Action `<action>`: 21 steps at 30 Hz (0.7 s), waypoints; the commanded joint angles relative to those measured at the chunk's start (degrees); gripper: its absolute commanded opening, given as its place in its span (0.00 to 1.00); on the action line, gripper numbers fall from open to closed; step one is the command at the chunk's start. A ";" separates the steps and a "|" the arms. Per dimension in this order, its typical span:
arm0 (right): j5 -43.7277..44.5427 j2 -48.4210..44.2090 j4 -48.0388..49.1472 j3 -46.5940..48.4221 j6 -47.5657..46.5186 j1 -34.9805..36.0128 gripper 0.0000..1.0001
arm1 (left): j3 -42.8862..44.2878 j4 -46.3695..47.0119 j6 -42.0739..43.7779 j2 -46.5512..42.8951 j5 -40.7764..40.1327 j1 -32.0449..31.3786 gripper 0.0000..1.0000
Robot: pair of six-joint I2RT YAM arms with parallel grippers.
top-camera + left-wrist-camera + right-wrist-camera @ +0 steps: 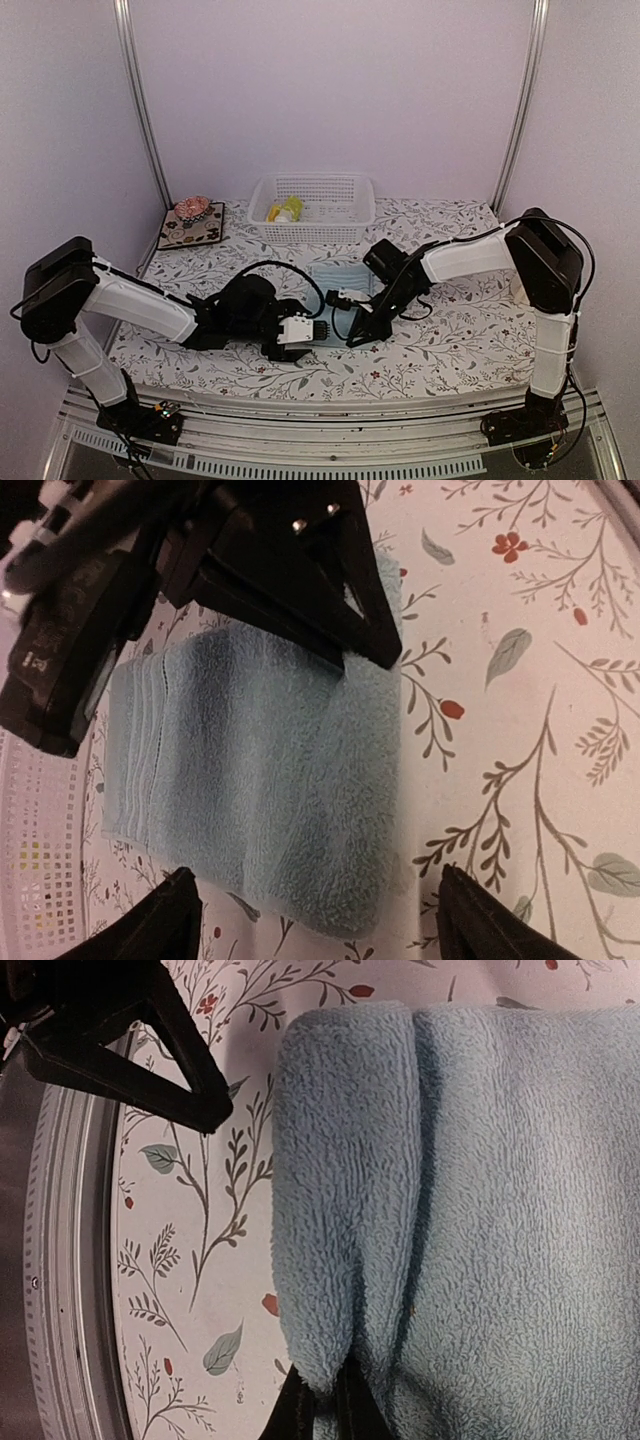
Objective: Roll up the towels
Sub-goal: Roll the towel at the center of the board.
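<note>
pale blue towel (260,780): lies flat on the table (450,340) between the two arms, in front of the basket (330,232). its near edge is turned over into a first fold, which reads as the start of a roll.
right gripper (322,1410): fingers pressed together, pinching that turned edge at one end. judged to be holding the fold so it does not spring back.
left gripper (320,915): fingers spread wide, straddling the other end of the same towel and gripping nothing. it looks placed to take the second corner so both ends can roll evenly.
yellow-green towel (284,211): bunched inside the basket at the back, well apart from both grippers. whether it is rolled cannot be told.
floral mat (205,232): rear left corner, with a small pinkish object on it. plays no part in the work.
count: two towels, one basket, one mat, two grippers.
progress: judged early, since the blue towel has one turn only.
</note>
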 commanded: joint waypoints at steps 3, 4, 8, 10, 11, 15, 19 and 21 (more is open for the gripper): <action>-2.76 2.17 -2.39 1.41 0.67 -0.74 0.06 | 2.57 0.50 3.26 6.03 -3.80 -2.52 0.74; -2.69 2.26 -2.43 1.40 0.73 -0.81 0.06 | 2.44 0.66 3.16 6.40 -3.78 -2.58 0.71; -2.60 2.14 -2.44 1.31 0.90 -0.99 0.06 | 2.43 1.81 2.19 7.57 -5.14 -2.56 0.63; -2.46 2.05 -2.52 1.27 0.83 -1.02 0.06 | 3.15 1.48 1.83 8.73 -6.40 -2.53 0.58; -2.44 2.04 -2.46 1.25 0.82 -1.00 0.06 | 3.60 1.30 1.74 9.33 -7.06 -2.57 0.54; -2.27 1.88 -2.42 1.06 0.72 -1.16 0.06 | 5.27 -0.77 1.02 10.81 -6.93 -2.44 0.38; -1.42 1.29 -2.23 0.97 0.80 -1.67 0.07 | 7.04 -5.39 -0.01 10.62 -3.94 -2.36 0.16; -1.19 0.50 -1.82 0.82 1.15 -2.26 0.07 | 8.26 -8.71 -0.79 10.25 -2.13 -2.39 0.09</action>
